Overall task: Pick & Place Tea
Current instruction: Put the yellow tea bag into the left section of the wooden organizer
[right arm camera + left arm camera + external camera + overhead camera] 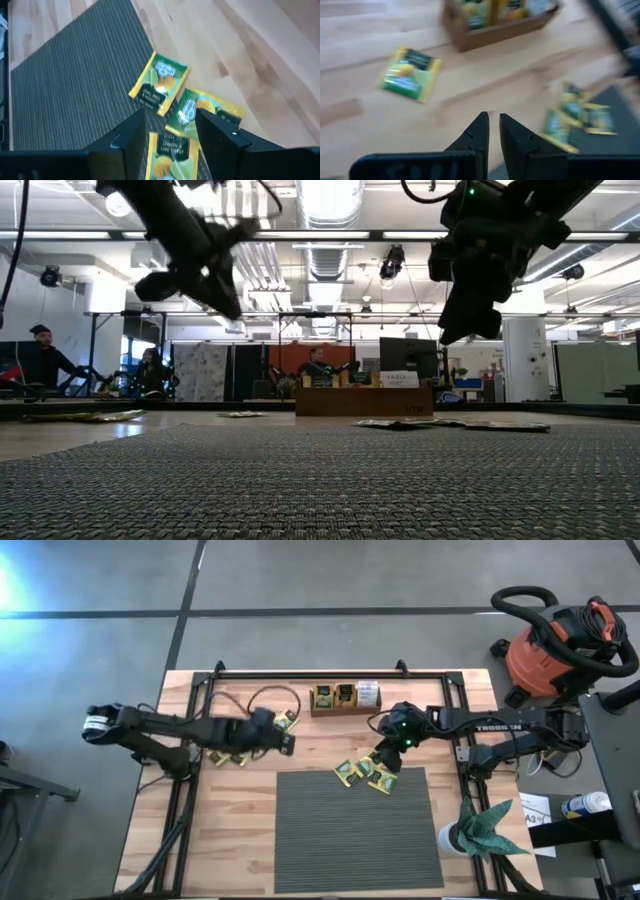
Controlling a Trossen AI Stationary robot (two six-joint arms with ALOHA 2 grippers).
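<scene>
The brown wooden tray [345,699] with three boxes sits near the far edge of the pale wooden table [320,745], and it already has some yellow-green tea packets in two boxes and white ones in the third. So part of the job looks done, but a lot is left. A small bunch of flat yellow-green tea packets [366,775] lies at the far edge of the grey ribbed mat [355,830], in the middle of the table. The right gripper [170,131] hangs just above this bunch with its jaws partly open and nothing in them; it looks ready to go down and pick one. More yellow-green packets [225,757] lie toward the left edge of the table, partly hidden under the left arm. One single yellow-green packet [410,74] lies alone on the wood near the tray. The left gripper [493,131] hangs above the table with its jaws close together and empty.
</scene>
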